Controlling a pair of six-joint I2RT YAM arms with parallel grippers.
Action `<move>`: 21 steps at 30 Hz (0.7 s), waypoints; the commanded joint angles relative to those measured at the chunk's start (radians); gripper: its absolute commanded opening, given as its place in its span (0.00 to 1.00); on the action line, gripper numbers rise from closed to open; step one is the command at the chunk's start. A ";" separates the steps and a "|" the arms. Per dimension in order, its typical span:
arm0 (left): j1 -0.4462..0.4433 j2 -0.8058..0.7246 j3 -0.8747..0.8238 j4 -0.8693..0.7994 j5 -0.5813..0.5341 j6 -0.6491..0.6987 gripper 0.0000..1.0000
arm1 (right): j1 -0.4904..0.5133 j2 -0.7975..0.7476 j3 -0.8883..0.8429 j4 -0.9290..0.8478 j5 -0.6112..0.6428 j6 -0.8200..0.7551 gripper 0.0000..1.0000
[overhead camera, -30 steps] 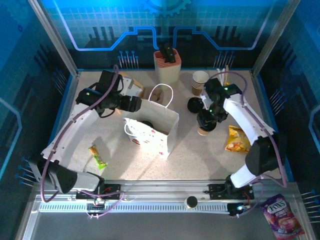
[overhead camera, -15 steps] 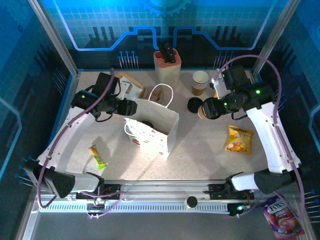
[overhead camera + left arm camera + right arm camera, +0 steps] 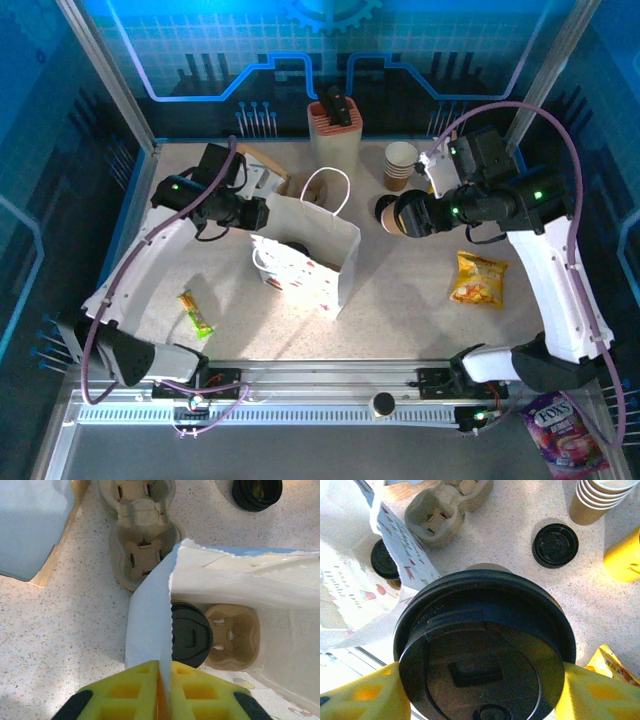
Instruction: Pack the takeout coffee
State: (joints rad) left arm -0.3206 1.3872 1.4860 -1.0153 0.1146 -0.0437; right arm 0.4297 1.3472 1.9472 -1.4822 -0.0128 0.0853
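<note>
A takeout coffee cup with a black lid [image 3: 485, 650] sits between the yellow fingers [image 3: 365, 695] of my right gripper [image 3: 480, 690], which is shut on it. In the top view that gripper [image 3: 408, 215] hangs right of the white paper bag [image 3: 305, 255]. My left gripper [image 3: 164, 680] is shut on the bag's serrated left rim [image 3: 167, 610]; from above it sits at the bag's left corner [image 3: 262, 213]. A second lidded coffee [image 3: 190, 635] stands inside the bag in a pulp carrier tray [image 3: 232, 637], which has an empty slot beside it.
An empty pulp carrier [image 3: 142, 540] lies behind the bag. A stack of lidless cups [image 3: 400, 165] and loose black lids [image 3: 555, 545] stand at the back right. A knife block [image 3: 335, 130], a yellow snack pouch [image 3: 478, 278] and a candy bar [image 3: 196, 312] are also on the table.
My left gripper has closed on the bag's rim. My right arm lifted the lidded cup mostly straight up from the table.
</note>
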 commanded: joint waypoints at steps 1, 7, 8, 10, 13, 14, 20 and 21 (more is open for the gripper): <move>-0.003 0.020 0.039 0.000 0.043 0.010 0.12 | 0.027 0.003 0.064 -0.032 -0.030 -0.007 0.58; -0.045 0.059 0.067 0.026 0.089 0.001 0.12 | 0.088 0.031 0.135 -0.065 -0.012 -0.014 0.57; -0.052 0.066 0.073 0.026 0.088 0.000 0.12 | 0.103 0.036 0.148 -0.070 -0.010 -0.013 0.57; -0.058 0.083 0.088 0.027 0.090 -0.001 0.13 | 0.141 0.049 0.177 -0.078 -0.007 -0.015 0.56; -0.060 0.100 0.102 0.030 0.083 0.002 0.14 | 0.197 0.073 0.219 -0.087 -0.005 -0.021 0.56; -0.060 0.102 0.104 0.031 0.080 0.001 0.15 | 0.214 0.081 0.230 -0.088 -0.004 -0.022 0.56; -0.057 0.089 0.092 0.027 0.027 0.005 0.25 | 0.293 0.137 0.281 -0.086 -0.009 -0.036 0.56; -0.054 0.080 0.086 0.027 0.016 0.003 0.26 | 0.300 0.147 0.283 -0.084 -0.011 -0.039 0.56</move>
State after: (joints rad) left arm -0.3763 1.4822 1.5635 -0.9913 0.1543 -0.0467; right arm 0.7044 1.4700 2.2013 -1.5486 -0.0154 0.0677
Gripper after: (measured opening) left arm 0.255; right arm 0.625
